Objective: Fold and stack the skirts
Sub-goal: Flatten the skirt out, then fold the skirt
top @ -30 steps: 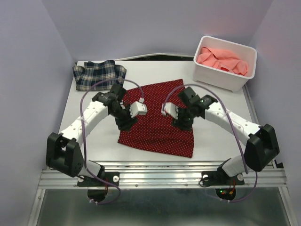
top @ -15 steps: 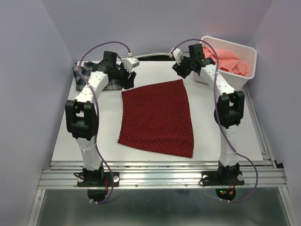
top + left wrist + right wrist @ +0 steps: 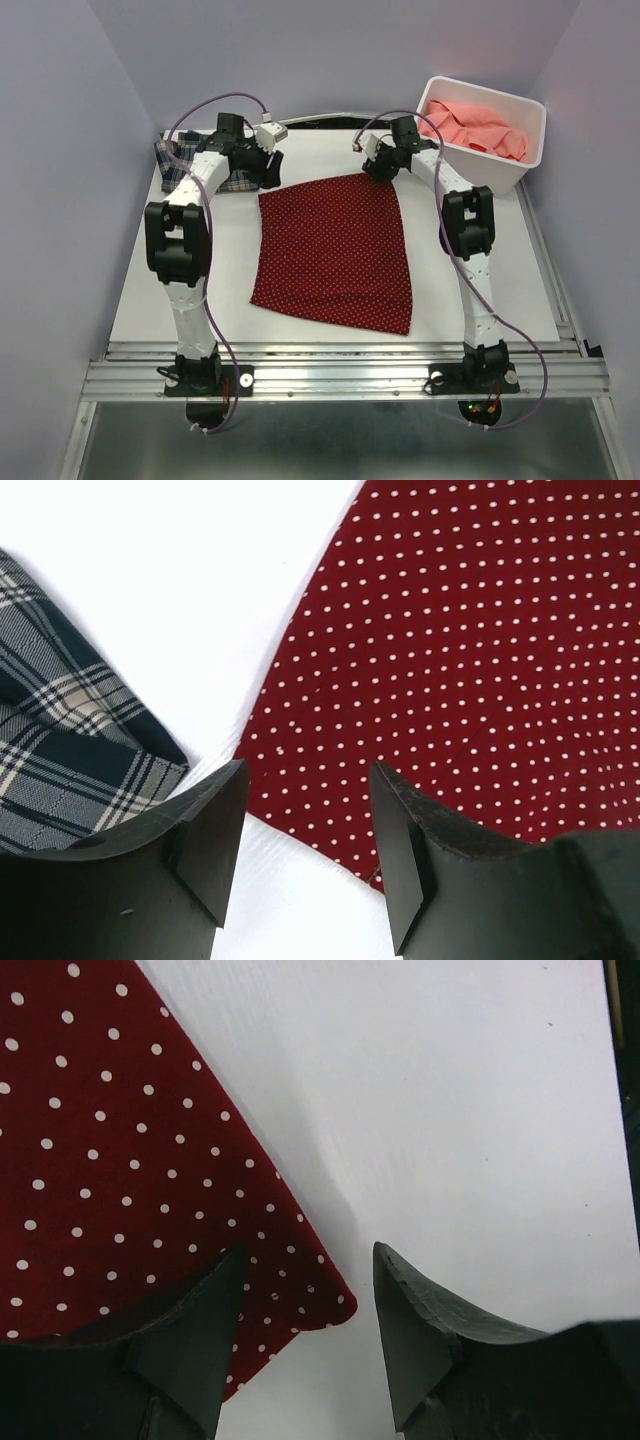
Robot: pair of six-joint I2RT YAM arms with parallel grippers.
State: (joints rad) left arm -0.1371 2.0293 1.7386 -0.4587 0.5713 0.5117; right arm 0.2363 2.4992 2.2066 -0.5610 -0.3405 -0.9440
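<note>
Both arms have swung out from the middle of the red dotted skirt (image 3: 335,250) to its far corners. There the left fingers (image 3: 215,820) stand partly open and empty, well above the skirt's far left corner, just beside the plaid skirt (image 3: 60,750) at the table's (image 3: 150,290) far left corner. Likewise the right fingers (image 3: 200,1330) gape, holding nothing, at the skirt's far right corner. At the table's far right corner the pink skirt (image 3: 470,125) lies in the bin (image 3: 465,165).

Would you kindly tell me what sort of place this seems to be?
Probably a robotics lab test cell rather than a home: plain walls box in a white table, the left arm and right arm are bolted to a metal rail, and a red dotted skirt lies spread.
</note>
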